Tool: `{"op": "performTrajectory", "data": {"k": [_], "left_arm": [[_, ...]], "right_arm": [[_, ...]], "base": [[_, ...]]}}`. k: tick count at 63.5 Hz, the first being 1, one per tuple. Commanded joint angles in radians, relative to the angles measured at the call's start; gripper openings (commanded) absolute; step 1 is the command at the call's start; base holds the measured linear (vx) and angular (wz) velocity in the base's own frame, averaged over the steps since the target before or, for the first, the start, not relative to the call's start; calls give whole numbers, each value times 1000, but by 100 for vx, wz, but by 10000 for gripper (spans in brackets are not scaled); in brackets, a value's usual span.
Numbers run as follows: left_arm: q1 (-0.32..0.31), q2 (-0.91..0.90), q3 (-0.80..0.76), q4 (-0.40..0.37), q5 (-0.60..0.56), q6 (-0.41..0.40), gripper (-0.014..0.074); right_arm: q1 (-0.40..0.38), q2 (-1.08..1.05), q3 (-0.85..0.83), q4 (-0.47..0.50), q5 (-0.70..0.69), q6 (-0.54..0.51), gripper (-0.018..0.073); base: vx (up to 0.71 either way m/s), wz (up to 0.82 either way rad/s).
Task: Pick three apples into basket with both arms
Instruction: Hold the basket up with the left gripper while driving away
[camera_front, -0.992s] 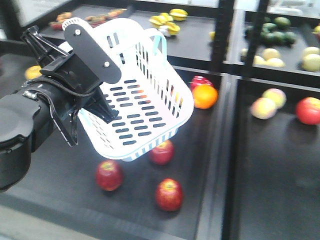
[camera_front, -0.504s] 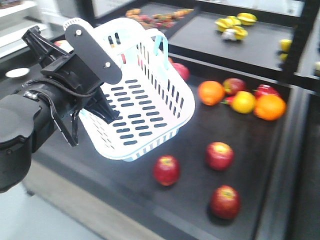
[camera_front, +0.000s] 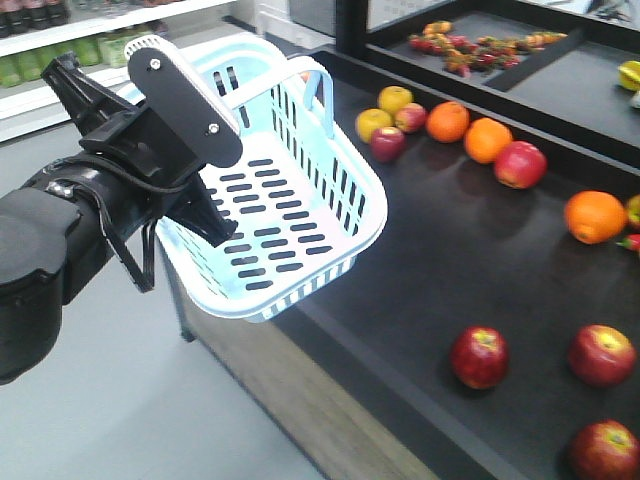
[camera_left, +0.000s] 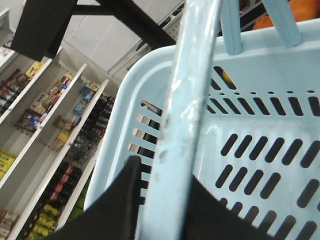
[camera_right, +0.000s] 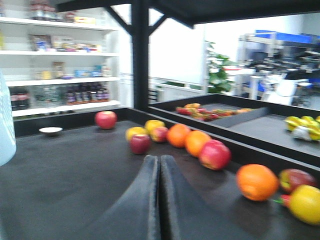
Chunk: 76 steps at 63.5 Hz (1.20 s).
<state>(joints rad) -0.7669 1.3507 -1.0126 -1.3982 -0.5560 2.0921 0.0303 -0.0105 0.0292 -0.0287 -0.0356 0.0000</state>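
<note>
Pale blue plastic forms the basket (camera_front: 300, 215), which hangs tilted from the left tool (camera_left: 167, 200) with its open top facing up and to the right. The left tool's black fingers (camera_left: 127, 200) are clamped on the basket handle (camera_left: 187, 95), one on each side of the bar. The basket hangs above the left edge of the black tabletop (camera_front: 430, 270), partly out over the grey floor (camera_front: 150, 400).

The three apples lie on the tabletop well to the right of the basket, near the front edge. The left apple (camera_front: 479, 357) and the right apple (camera_front: 602, 355) are side by side, and the front apple (camera_front: 604, 449) is closest to the camera. None of them touch.

Farther back on the tabletop lies a loose row of other fruit, among it an orange (camera_front: 447, 121), a yellow apple (camera_front: 395, 98) and a larger red apple (camera_front: 520, 164).

The right tool (camera_right: 159, 165) has its dark fingers pressed together with nothing between them, and it points over the tabletop toward that row.
</note>
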Motion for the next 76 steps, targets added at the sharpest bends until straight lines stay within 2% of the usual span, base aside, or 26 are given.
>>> {"op": "performTrajectory", "data": {"k": [1,76], "left_arm": [[-1,-42,-32,46,-30,-4,-7],[-1,-42,-32,46,-30,-4,-7]], "right_arm": [[-3,0,12,-9,-75,0,-9],[-3,0,12,-9,-75,0,-9]], "base": [[-2,48],[-2,46]]}}
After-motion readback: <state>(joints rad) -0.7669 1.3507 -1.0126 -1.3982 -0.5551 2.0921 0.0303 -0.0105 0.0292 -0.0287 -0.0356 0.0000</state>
